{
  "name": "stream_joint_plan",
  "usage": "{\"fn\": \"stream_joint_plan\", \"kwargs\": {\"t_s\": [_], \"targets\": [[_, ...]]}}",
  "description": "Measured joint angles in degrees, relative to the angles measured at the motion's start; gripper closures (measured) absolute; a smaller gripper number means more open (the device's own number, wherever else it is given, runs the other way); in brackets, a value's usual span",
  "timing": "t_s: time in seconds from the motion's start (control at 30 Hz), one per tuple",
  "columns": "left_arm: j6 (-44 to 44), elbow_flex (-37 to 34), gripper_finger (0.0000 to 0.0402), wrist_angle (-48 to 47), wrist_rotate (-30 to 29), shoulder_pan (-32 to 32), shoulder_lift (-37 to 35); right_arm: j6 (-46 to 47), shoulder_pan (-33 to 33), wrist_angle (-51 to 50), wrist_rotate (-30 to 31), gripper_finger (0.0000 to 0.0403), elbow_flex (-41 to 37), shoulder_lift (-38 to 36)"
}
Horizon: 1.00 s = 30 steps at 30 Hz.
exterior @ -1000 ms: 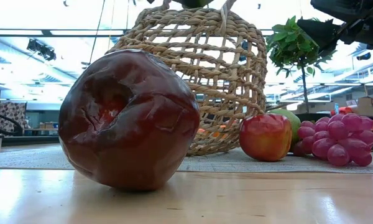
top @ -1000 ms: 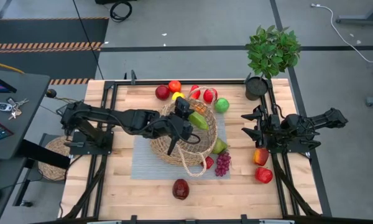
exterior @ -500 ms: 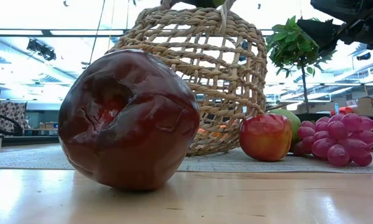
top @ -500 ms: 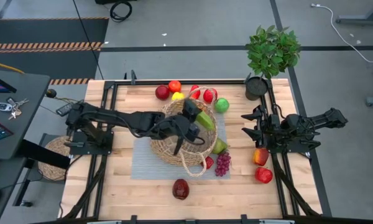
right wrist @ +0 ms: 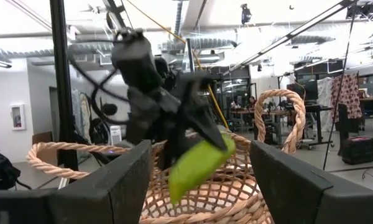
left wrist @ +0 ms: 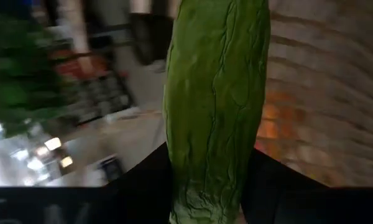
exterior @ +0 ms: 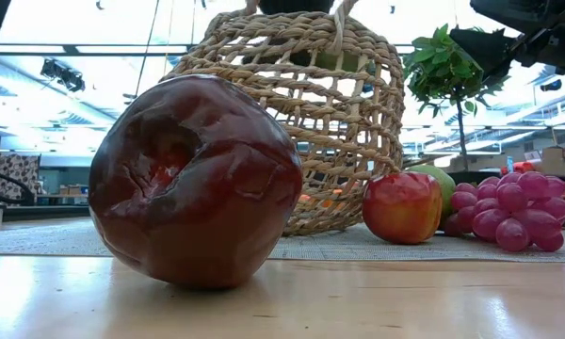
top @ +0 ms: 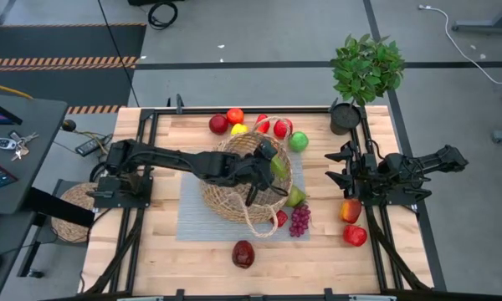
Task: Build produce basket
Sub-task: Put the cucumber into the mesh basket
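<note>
With left gripper point(top: 269, 164) jaws clamped on the green cucumber point(top: 279, 165) over the wicker basket point(top: 226, 201) mid-worktop, lower inside before releasing; right gripper point(top: 339, 178) idle, jaws part-open.

No readable text, label, brand, number or sign shows in any of the views.
</note>
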Motion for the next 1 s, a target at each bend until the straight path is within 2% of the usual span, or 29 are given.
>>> {"fn": "stream_joint_plan", "kwargs": {"t_s": [0.17,0.37,0.43,0.67,0.83,1.0], "targets": [[-5.99,-0.02,0.0251,-8.78,6.28,1.28,0.88,0.0,0.0,0.02,0.0,0.0128,0.0,0.0],[-12.65,0.0,0.0243,-13.67,15.79,2.77,0.82,0.0,0.02,0.01,0.0,0.0128,0.0,0.0],[-13.71,0.0,0.0243,-15.03,17.71,3.09,0.8,0.0,0.02,0.0,0.0,0.0128,0.0,0.0],[-14.55,0.0,0.0242,-18.01,29.9,4.96,0.82,-0.01,0.0,-0.01,0.0,0.0128,0.0,0.0],[-16.85,-1.94,0.0242,-16.94,33.5,6.12,0.76,0.0,0.02,0.01,-0.01,0.0128,0.0,0.0],[-16.95,-5.72,0.0241,-15.37,33.99,7.17,0.75,0.0,0.01,0.01,-0.01,0.0128,0.0,0.0]]}}
